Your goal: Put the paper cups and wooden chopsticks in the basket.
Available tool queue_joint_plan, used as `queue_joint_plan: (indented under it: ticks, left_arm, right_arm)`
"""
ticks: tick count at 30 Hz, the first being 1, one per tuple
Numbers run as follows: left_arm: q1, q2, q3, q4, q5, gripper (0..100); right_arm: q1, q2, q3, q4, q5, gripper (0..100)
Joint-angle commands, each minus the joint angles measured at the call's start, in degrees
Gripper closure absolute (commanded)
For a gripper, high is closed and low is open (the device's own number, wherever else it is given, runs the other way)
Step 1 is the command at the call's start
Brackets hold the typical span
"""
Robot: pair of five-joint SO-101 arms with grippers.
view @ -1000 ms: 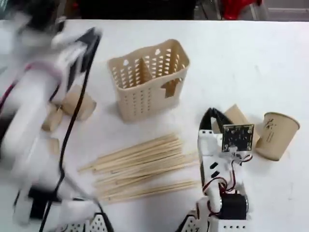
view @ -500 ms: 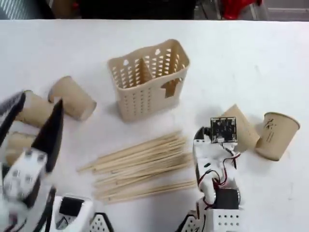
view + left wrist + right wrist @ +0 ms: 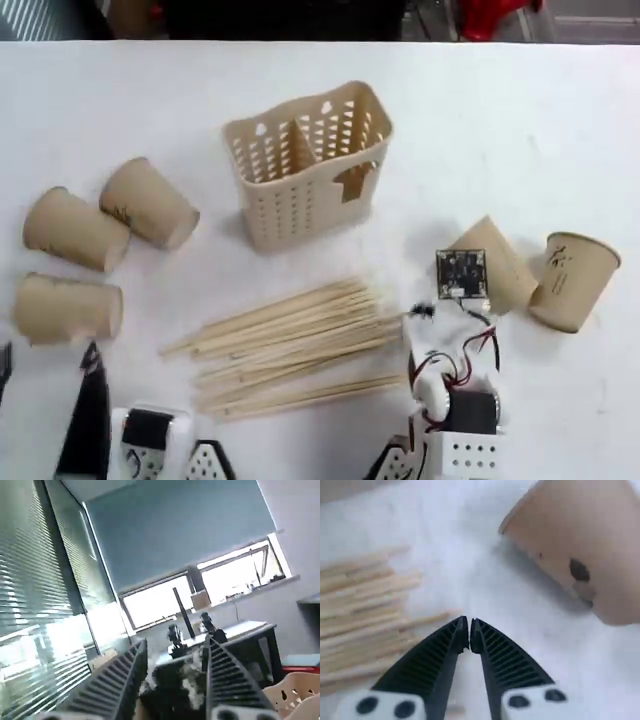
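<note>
Beige plastic, the basket (image 3: 305,165) stands upright near the middle of the white bench (image 3: 520,120), with a divider splitting it into two compartments. On the arms' side of it the wooden chopsticks (image 3: 290,345) lie flat in a loose pile, all running roughly the same way.

Over on the left I count three paper cups on their sides. The first cup (image 3: 75,228) and the second cup (image 3: 148,202) lie just beside each other, and the third cup (image 3: 65,308) lies a little nearer the arms. On the right, the fourth cup (image 3: 495,262) lies on its side, partly hidden under the right arm's camera board (image 3: 460,272). The fifth cup (image 3: 572,280) sits just beside it at the far right, its mouth turned away from the arms. I cannot tell whether it stands straight or leans.

My right end effector (image 3: 469,627) has its fingers pressed together tip to tip. It is low over bare bench, between the ends of the chopsticks and the fourth cup.

My left end effector (image 3: 176,644) points up into the room with its fingers spread apart. From above, one dark finger (image 3: 88,420) shows at the lower left edge, near the third cup.
</note>
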Motion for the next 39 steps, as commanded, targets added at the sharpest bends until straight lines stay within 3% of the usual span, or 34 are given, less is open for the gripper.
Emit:
queue_joint_plan:
  ticks: [1,4,8,17,22,39]
  left_arm:
    - [1.89,-1.19,0.62,-7.03,-0.09,82]
    - [2.07,-1.36,0.44,-14.24,-0.09,86]
    - [2.07,-1.36,-0.26,-16.44,-0.18,89]
    - [2.24,-1.27,-10.46,-16.18,-4.22,89]
    - [2.42,-1.27,-10.64,-16.18,-7.12,89]
    - [2.33,-1.27,-10.11,-12.48,-6.68,89]
  right_arm:
    - [0.4,-0.4,0.44,3.65,0.35,98.1]
    - [0.48,-0.4,0.44,4.18,0.35,98.1]
    - [0.48,-0.4,0.44,4.18,0.35,98.1]
    - [0.48,-0.4,0.44,4.18,0.35,98.1]
    - [0.48,-0.4,0.44,4.18,0.35,98.1]
    - [0.48,-0.4,0.44,4.18,0.35,98.1]
